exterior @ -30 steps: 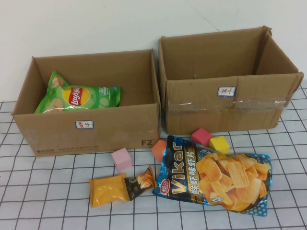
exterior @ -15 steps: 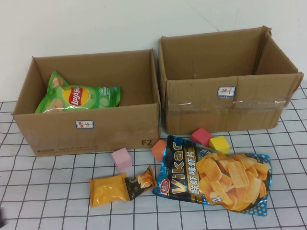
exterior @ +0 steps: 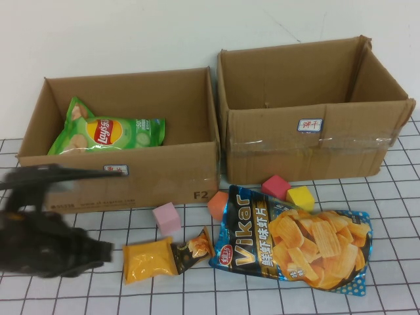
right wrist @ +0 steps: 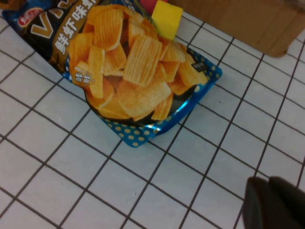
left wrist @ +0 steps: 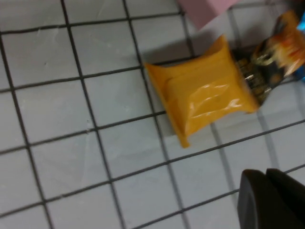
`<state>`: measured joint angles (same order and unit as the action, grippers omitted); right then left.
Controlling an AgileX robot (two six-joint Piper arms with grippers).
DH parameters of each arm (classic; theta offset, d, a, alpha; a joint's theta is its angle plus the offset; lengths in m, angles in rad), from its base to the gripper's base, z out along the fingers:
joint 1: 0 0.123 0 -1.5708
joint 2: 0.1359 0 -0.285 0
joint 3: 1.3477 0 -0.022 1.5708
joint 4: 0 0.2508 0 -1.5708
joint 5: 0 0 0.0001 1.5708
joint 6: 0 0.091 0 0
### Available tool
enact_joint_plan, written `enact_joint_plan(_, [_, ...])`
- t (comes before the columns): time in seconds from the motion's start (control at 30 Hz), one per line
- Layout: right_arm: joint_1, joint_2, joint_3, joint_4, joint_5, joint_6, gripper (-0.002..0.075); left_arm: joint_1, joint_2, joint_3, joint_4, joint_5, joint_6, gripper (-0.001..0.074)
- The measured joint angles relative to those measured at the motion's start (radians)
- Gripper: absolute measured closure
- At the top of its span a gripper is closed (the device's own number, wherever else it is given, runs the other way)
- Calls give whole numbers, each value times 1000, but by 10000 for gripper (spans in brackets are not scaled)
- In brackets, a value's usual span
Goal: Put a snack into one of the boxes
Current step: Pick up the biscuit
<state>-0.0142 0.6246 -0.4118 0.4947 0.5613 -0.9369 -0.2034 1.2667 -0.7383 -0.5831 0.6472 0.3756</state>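
Note:
A small orange snack pack (exterior: 149, 260) lies on the gridded table in front of the left box (exterior: 118, 178), which holds a green Lay's bag (exterior: 105, 134). My left gripper (exterior: 104, 251) is shut and empty, hovering just left of the pack; the left wrist view shows the pack (left wrist: 205, 100) beyond its closed tips (left wrist: 266, 175). A big blue Vikar chips bag (exterior: 295, 239) lies in front of the right box (exterior: 308, 141). My right gripper (right wrist: 269, 185) is shut and empty near that bag (right wrist: 128, 71); it is out of the high view.
Foam cubes sit between the snacks and the boxes: pink (exterior: 167, 218), orange (exterior: 217, 205), red (exterior: 275, 186) and yellow (exterior: 300, 197). The left arm's dark body fills the table's front left corner.
The left arm has swung into the high view from the lower left and now sits beside the orange pack. Snacks, cubes and boxes have not moved.

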Motion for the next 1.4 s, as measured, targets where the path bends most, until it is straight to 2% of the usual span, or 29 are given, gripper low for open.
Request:
enact_joint_plan(0.17, [0,0,0,12,0,-30,727,-192,127,-102,398,-8,-209,735])
enact_joint_plan(0.27, [0,0,0,15,0,-36,727,-303,188,-145,574,3,-281,681])
enact_joint_plan(0.33, [0,0,0,17,0,-38,727,-347,228,-175,626,16,-302,585])
enact_joint_plan(0.5, [0,0,0,33,21,-58,727,-391,341,-267,652,30,-294,178])
enact_joint_plan(0.57, [0,0,0,48,23,-74,727,-393,381,-298,652,30,-246,104])
enact_joint_plan(0.63, [0,0,0,57,23,-80,727,-393,414,-320,639,30,-199,68])
enact_joint_plan(0.77, [0,0,0,62,42,-86,727,-393,472,-349,634,30,-150,50])
enact_joint_plan(1.2, [0,0,0,98,84,-119,727,-352,608,-422,604,101,-144,90])
enact_joint_plan(1.33, [0,0,0,105,84,-128,727,-352,617,-422,597,127,-149,178])
enact_joint_plan(1.4, [0,0,0,109,84,-130,727,-352,617,-424,594,140,-162,272])
